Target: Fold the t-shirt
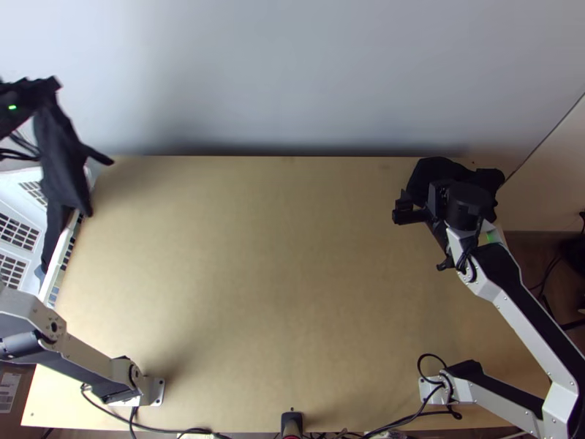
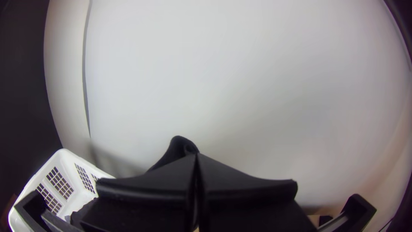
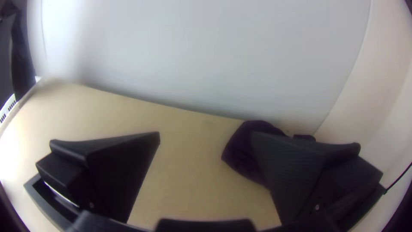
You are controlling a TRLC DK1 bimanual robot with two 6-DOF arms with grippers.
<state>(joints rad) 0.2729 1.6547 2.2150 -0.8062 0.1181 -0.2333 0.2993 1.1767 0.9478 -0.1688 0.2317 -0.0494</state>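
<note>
At the upper left, my left gripper (image 1: 53,86) is shut on a dark cloth (image 1: 62,157), which hangs long and crumpled over the white basket's side and the table's far left corner. The left wrist view has this gripper (image 2: 196,155) with its fingers together and a fold of dark cloth (image 2: 177,147) beside the tips. A second dark cloth (image 1: 436,170) lies bunched at the table's far right corner. Over its near side stands my right gripper (image 1: 423,238), open. In the right wrist view, one finger of that gripper (image 3: 206,139) partly covers the bunched cloth (image 3: 241,152).
The white basket (image 1: 16,196) stands against the table's left edge; in the left wrist view its slotted wall (image 2: 77,172) shows too. A pale wall (image 1: 292,73) rises behind the bare middle of the wooden table (image 1: 256,278). Cables run along the near edge.
</note>
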